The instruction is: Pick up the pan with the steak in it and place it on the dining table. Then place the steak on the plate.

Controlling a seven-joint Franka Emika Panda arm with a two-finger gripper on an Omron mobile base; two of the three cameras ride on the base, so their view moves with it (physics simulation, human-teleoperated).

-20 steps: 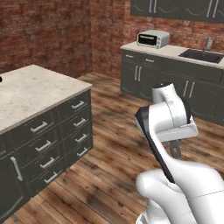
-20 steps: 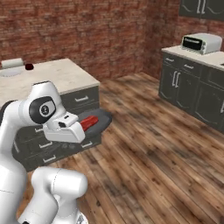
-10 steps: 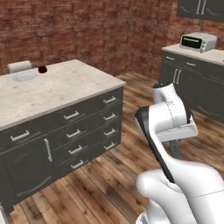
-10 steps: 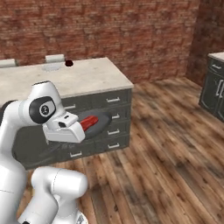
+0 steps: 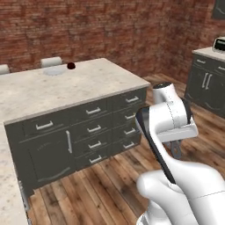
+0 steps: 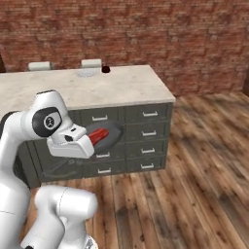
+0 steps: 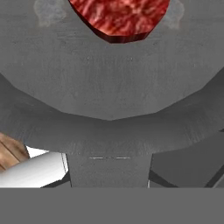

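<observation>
The dark grey pan [image 7: 109, 96] hangs level in front of my hand, its short handle [image 7: 109, 168] running back between my fingers. My gripper [image 6: 89, 142] is shut on that handle, and the pan [image 6: 111, 133] is held out in front of the drawers, below the level of the table top. The reddish-brown steak [image 7: 118, 15] lies in the far part of the pan, also seen as the steak [image 6: 98, 135]. The dining table [image 5: 92, 85] [image 6: 131, 90] stands ahead, with the pale plate [image 5: 53, 71] [image 6: 87, 74] near its far edge.
A dark red ball [image 5: 70, 66] [image 6: 105, 69] lies just right of the plate. Pale chairs [image 5: 51, 61] [image 6: 39, 65] stand behind the table. Dark cabinets [image 5: 206, 81] with a toaster oven [image 5: 219, 44] line the right wall. A second counter [image 5: 9, 184] sits at my near left. Wooden floor lies between.
The whole picture has shifted: the base has turned and the island now stands straight ahead instead of off to the left. The arm keeps its pose with the pan and steak still held.
</observation>
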